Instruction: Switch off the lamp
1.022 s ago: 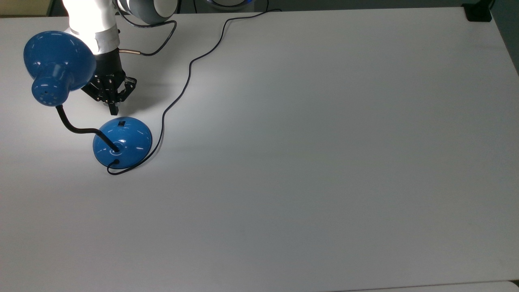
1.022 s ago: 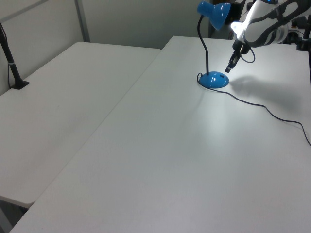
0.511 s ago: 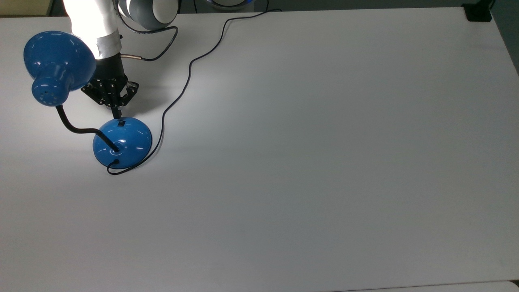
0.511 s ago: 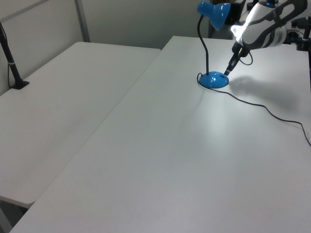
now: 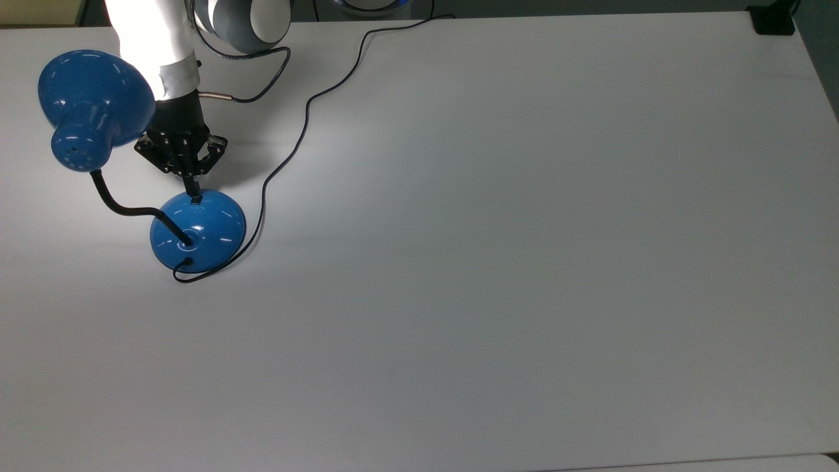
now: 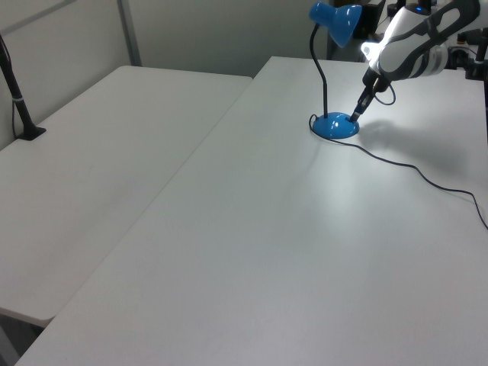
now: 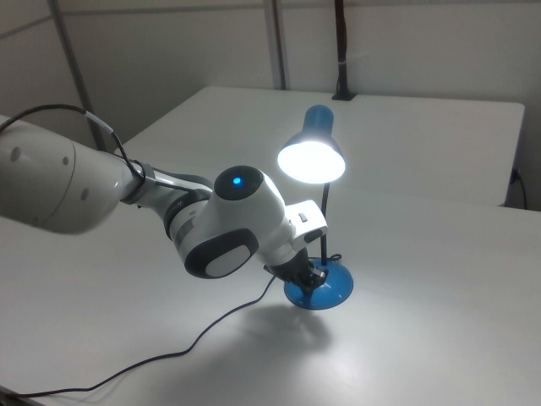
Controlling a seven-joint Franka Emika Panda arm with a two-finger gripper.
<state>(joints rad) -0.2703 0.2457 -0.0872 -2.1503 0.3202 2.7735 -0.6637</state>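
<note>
A glossy blue finish, with bright highlights, is shown by the lamp on both its domed base and its cone shade. Its gooseneck is matt black, and its cord is a thin black, smooth-looking line (rubber or plastic cannot be told). The bench is seen as a smooth, matt white top. The gripper looks matt black, below smooth white arm shells with a slight sheen.
</note>
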